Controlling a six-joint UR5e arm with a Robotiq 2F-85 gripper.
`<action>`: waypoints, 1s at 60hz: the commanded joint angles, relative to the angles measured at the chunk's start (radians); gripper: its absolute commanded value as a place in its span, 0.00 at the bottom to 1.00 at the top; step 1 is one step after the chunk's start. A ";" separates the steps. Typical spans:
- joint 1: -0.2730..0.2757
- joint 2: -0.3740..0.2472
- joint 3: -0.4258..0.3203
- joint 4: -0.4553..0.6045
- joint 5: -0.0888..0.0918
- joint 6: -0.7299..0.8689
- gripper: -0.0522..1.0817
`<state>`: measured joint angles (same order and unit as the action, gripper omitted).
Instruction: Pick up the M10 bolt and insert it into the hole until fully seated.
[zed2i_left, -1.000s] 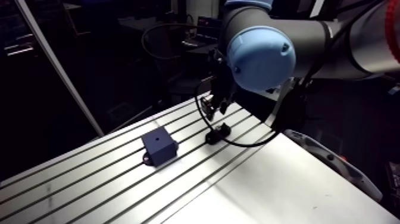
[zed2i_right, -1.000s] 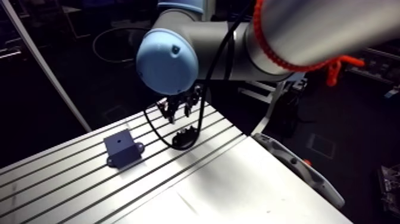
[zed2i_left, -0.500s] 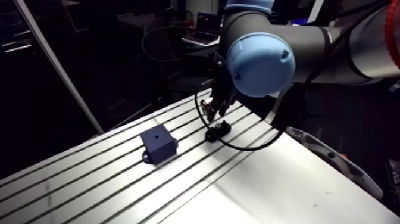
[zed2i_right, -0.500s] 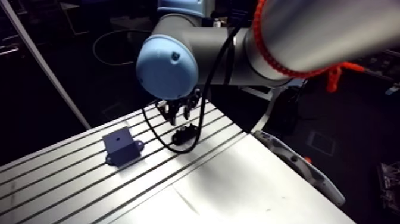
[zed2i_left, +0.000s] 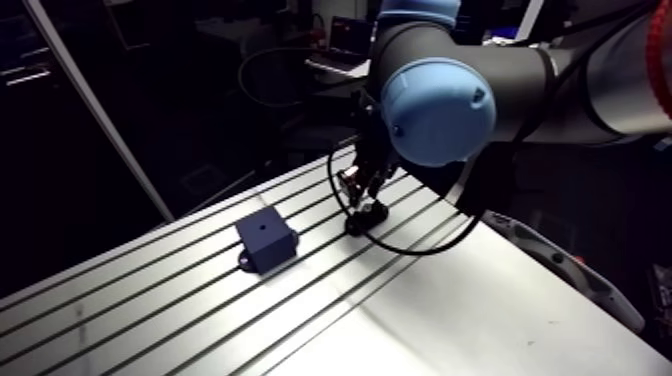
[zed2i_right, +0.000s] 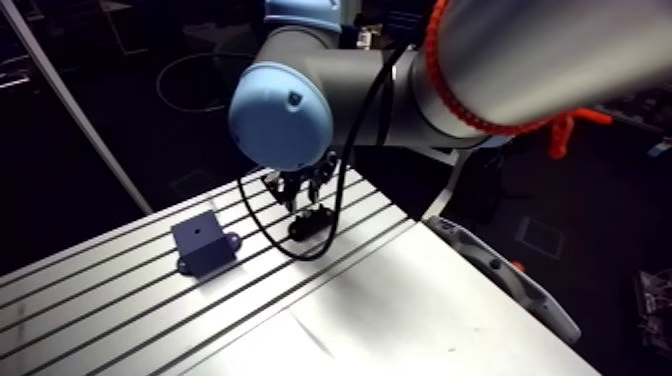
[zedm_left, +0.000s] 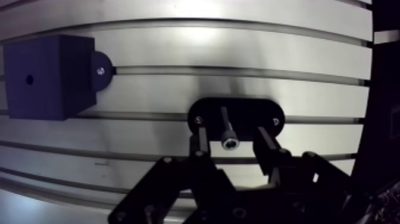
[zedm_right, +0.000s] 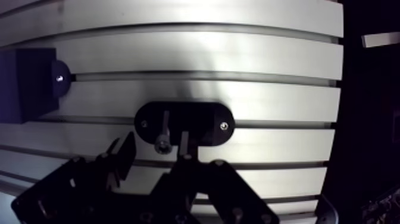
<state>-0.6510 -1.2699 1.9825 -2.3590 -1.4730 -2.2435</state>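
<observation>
We can't read a single bit of text, label, brand or number here. The dark blue block (zedm_left: 50, 77), the black holder plate (zedm_left: 262, 113), the bolt (zedm_left: 228, 128) and the slotted table (zedm_left: 238, 47) all look plain to us.

Bolt (zedm_right: 162, 132) on black oval holder (zedm_right: 205, 122), betw. parted fingers of hand (zedm_right: 156, 142); blue block (zedm_right: 27, 83) well apart.
</observation>
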 joint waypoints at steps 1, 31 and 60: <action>-0.005 0.008 0.000 -0.001 0.000 0.000 0.49; -0.006 0.024 0.000 -0.001 0.000 0.003 0.49; -0.006 0.028 0.008 -0.003 0.000 0.006 0.56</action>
<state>-0.6565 -1.2425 1.9858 -2.3612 -1.4733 -2.2384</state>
